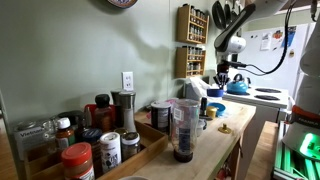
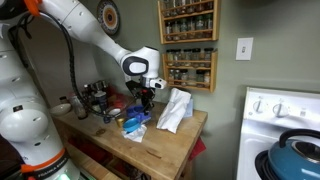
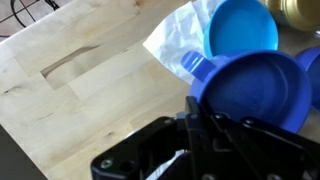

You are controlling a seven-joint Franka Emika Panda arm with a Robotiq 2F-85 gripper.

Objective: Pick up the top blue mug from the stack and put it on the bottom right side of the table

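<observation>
- Several blue mugs stood side by side on the wooden table point(image 3: 90, 95), touching a crumpled white paper sheet point(image 2: 174, 108).
- Mouth toward the wrist camera, the top blue mug point(image 3: 255, 90) hung in the gripper, filling that view's right side.
- The gripper point(image 3: 192, 130) hung just at its rim.
- Fingers looked dark and bunched; they were clamped on the rim.
- Blue kettle point(image 2: 296, 158) stood well apart on the stove point(image 2: 262, 105).

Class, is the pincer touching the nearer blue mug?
Yes. In the wrist view the pincer grips the rim of the nearer blue mug.
</observation>
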